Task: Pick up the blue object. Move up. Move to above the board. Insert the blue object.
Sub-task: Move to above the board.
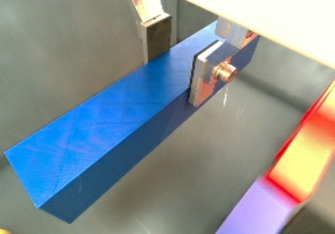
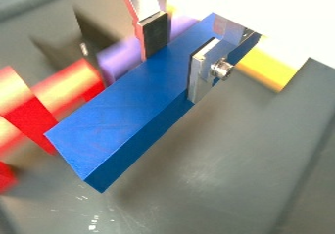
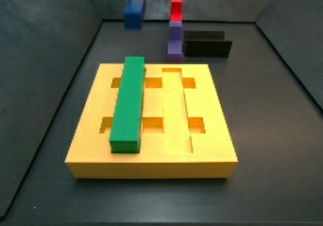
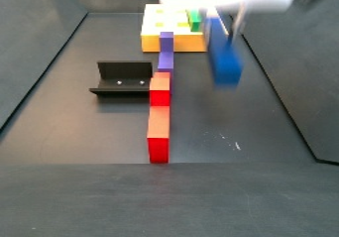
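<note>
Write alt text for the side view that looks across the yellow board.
The pincer holds the blue bar level above the floor, well behind the board. A green bar lies in the board's left groove; a purple block, red block and the fixture stand behind.

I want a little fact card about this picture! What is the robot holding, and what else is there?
tool: the tool is shut on the blue object, its silver fingers on either side of it
blue object: the blue object hangs off the floor, not yet over the board
board: the board is yellow, with slots in its top
green bar: the green bar lies along the board's top
fixture: the fixture stands on the floor beside the block row
block row: a line of purple and red blocks
</note>
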